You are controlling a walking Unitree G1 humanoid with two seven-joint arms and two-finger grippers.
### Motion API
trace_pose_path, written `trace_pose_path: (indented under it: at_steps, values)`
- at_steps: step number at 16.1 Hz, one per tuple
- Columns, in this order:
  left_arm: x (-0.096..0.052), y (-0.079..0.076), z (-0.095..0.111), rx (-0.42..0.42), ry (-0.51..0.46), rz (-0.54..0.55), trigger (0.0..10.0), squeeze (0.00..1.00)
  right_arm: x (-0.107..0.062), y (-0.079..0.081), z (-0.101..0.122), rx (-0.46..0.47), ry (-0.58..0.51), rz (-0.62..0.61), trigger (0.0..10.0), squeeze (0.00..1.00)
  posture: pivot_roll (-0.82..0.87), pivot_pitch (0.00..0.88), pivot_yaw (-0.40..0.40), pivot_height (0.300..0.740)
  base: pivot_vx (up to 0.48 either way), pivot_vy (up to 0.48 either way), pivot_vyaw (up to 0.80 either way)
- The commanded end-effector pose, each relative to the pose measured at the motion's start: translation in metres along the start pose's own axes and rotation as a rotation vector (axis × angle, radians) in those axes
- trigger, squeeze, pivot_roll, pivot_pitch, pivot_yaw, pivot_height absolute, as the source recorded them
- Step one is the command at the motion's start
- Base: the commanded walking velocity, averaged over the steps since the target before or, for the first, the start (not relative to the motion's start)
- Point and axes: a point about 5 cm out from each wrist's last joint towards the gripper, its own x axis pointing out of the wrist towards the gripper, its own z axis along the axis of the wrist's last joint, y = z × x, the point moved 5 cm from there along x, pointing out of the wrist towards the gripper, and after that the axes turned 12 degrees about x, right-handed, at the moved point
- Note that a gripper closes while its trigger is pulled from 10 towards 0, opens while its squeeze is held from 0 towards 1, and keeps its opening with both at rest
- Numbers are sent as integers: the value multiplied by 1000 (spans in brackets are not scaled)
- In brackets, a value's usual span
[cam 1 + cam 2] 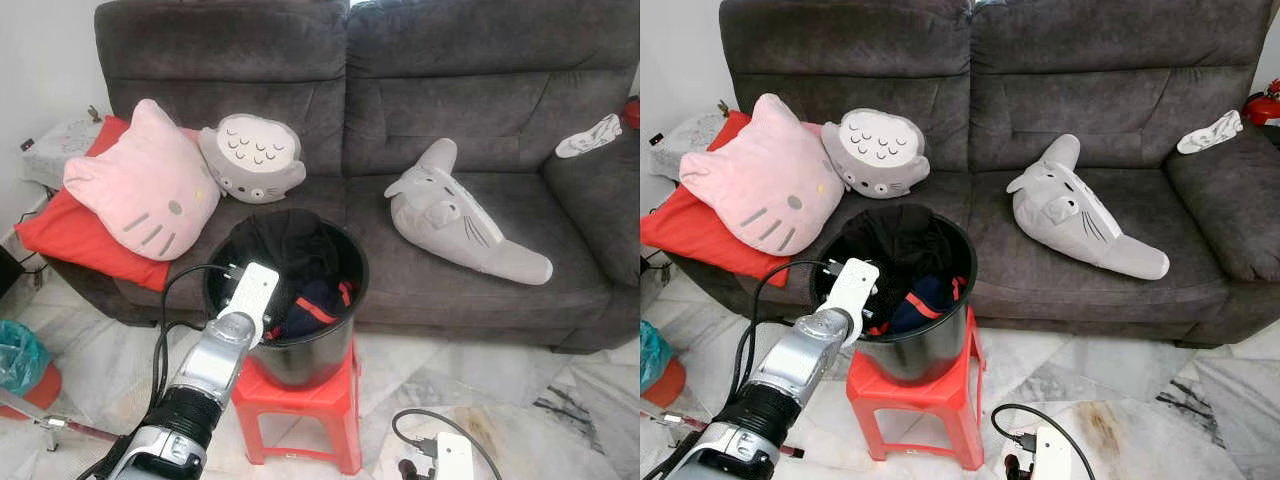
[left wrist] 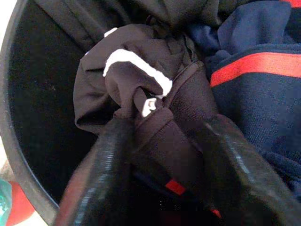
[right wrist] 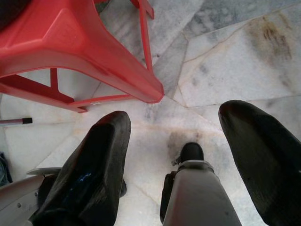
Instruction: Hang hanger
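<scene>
Clothes fill the round black plastic bin [image 1: 300,350], which stands on a red plastic stool [image 1: 300,405] on the pale marble floor [image 1: 520,400], near the dark grey fabric sofa [image 1: 400,90]. We reach with our left gripper [image 2: 164,155] into the bin at its left side; its fingers stand wide, one on each side of a dark brown garment fold [image 2: 155,94] with white trim showing on it. Our right gripper [image 3: 178,155] hangs low over the floor, fingers wide apart and holding nothing.

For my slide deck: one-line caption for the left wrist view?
Left gripper open around dark clothing inside the black bucket.
</scene>
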Motion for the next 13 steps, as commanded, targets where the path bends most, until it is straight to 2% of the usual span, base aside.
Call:
trace_pose_path:
  at_steps: [1, 6, 13]
  values:
    - [-1, 5, -2, 31, 3, 17, 0, 0, -1, 1, -7, -6, 23, 0, 10000, 0, 14, 1, 82, 740, 0, 0, 0]
    - [-1, 7, -2, 71, -6, 30, 0, 0, -1, 0, -9, -5, 29, -3, 10000, 0, 14, 1, 82, 740, 0, 0, 0]
    - [-2, 7, -1, 62, -16, 18, 0, 0, -2, -1, -10, -4, 32, -4, 10000, 0, 14, 1, 83, 740, 0, 0, 0]
